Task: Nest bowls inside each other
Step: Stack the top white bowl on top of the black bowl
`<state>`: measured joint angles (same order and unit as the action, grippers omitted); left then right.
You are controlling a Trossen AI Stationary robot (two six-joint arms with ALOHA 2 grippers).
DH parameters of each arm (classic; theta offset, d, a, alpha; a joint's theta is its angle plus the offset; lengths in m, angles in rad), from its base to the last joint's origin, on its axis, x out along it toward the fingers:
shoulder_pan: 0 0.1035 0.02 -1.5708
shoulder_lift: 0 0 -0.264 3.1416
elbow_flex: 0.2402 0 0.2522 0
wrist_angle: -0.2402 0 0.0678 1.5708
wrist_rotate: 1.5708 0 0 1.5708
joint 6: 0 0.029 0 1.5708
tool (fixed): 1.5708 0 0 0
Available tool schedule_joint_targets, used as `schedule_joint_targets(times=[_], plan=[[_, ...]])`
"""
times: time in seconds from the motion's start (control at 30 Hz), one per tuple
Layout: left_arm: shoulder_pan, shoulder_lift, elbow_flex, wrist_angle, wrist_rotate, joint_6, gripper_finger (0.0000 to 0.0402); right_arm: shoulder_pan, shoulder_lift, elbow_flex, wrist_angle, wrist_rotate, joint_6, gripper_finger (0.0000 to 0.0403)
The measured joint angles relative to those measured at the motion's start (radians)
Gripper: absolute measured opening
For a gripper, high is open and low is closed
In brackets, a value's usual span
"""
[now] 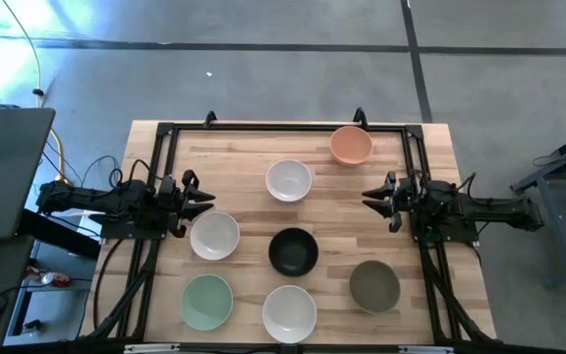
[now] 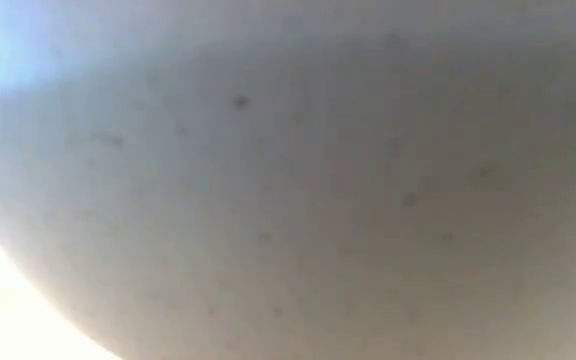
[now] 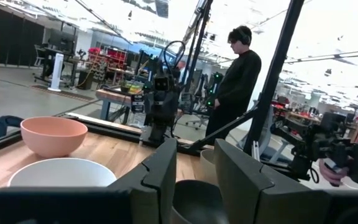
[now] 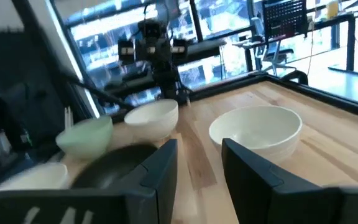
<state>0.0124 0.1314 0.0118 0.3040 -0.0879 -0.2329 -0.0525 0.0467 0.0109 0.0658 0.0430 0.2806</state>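
Seven bowls stand apart on their bases on the wooden table: peach [image 1: 351, 146], three white [image 1: 289, 181] [image 1: 214, 236] [image 1: 290, 313], black [image 1: 293, 252], olive [image 1: 374, 286] and mint [image 1: 207, 301]. My left gripper [image 1: 204, 200] hovers open at the table's left, just beyond the left white bowl. My right gripper [image 1: 369, 197] hovers open at the right, facing it. The left wrist view shows the peach bowl [image 3: 53, 135], a white bowl [image 3: 61, 173] and the black bowl [image 3: 197, 199] past the open fingers [image 3: 194, 171]. The right wrist view shows white bowls [image 4: 257, 130] [image 4: 153, 117] and the mint bowl [image 4: 86, 135].
A black metal frame [image 1: 165, 133] runs around the table's far and side edges. The near white bowl's wall [image 2: 288, 180] fills the low view. A person [image 3: 238, 81] stands in the room beyond the table. The far white bowl stands between the two grippers.
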Motion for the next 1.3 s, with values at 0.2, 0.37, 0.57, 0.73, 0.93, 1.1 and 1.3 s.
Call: schedule_joint_targets(times=[0.2, 0.37, 0.57, 0.73, 0.93, 1.1, 1.3], plan=[[0.000, 0.000, 0.000, 0.000, -0.017, -0.032, 0.0097, 0.000, 0.000, 0.000, 0.094, 0.013, 0.015, 0.0119], [0.000, 0.001, 0.022, 0.000, -0.048, -0.052, 0.0105, 0.000, 0.000, 0.000, 0.194, 0.007, 0.083, 0.0119], [0.000, 0.036, 0.090, -0.007, -0.073, -0.045, 0.0139, 0.000, 0.000, 0.038, 0.232, -0.013, 0.106, 0.0119], [0.000, 0.145, 0.179, -0.143, -0.110, -0.050, 0.0186, 0.000, 0.000, 0.096, 0.190, -0.061, 0.151, 0.0119], [0.000, 0.330, 0.286, -0.165, -0.117, -0.019, 0.0234, 0.000, 0.069, 0.213, 0.050, -0.062, 0.144, 0.0119], [0.000, 0.428, 0.345, -0.163, -0.122, 0.026, 0.0237, 0.000, 0.138, 0.305, -0.034, -0.073, 0.078, 0.0119], [0.000, 0.482, 0.355, -0.028, -0.103, 0.012, 0.0235, 0.000, 0.181, 0.381, -0.199, -0.074, 0.091, 0.0119]])
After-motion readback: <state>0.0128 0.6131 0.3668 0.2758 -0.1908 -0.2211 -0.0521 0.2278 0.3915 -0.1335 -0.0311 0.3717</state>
